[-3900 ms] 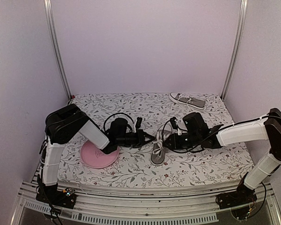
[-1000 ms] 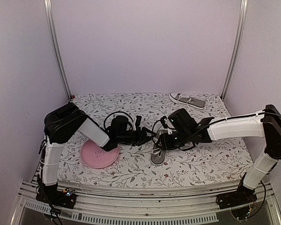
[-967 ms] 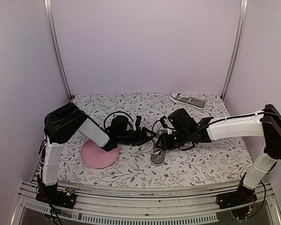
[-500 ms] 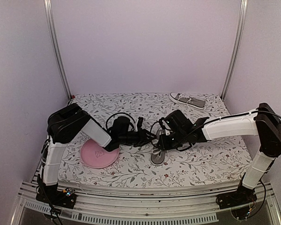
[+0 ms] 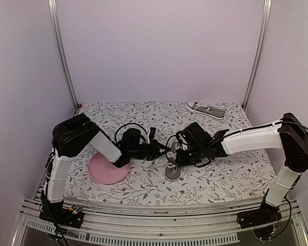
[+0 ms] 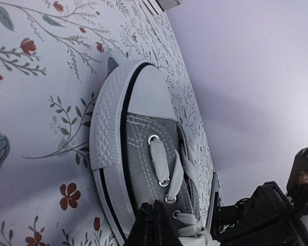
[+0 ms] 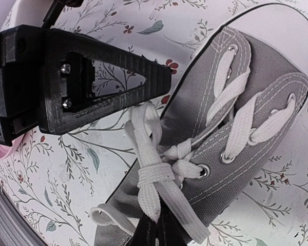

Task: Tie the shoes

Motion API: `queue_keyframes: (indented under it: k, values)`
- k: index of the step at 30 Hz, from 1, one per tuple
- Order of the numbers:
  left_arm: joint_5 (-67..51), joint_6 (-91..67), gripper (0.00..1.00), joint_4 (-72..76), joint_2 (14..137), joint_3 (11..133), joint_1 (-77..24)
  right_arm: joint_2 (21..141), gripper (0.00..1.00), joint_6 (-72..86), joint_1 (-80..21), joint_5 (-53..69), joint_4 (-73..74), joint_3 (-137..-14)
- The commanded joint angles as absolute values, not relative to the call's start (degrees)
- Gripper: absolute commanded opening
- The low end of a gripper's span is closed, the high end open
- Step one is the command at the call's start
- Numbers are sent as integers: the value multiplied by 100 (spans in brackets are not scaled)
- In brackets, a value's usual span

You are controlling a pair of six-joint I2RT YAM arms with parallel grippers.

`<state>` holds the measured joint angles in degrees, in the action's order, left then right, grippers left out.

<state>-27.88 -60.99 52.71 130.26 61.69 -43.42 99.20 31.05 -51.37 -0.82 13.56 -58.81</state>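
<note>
On floral cloth, we found left gripper clenched beside, right gripper clenched on, the shoe's laces.

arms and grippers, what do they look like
The left arm and right arm: white tubular links, black joint housings, black cables looping by the wrists. The left gripper and right gripper are black; the left one's fingers are triangular frames with a cut-out and screws.
</note>
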Motion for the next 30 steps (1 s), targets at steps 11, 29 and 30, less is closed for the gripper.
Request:
queue_keyframes:
  k: [11,29,30]
  values:
    - [-2672,-6181,19,5867,12669,5785,-4291,9711,2,3287,-5169,-75,1378,-5634]
    - [-2987,-6398,36,5870,12853,5839,-4446,9765,2,3290,-5171,-27,1333,-5665]
    - [-2995,-6391,36,5863,12864,5851,-4465,9765,2,3288,-5168,-26,1332,-5659]
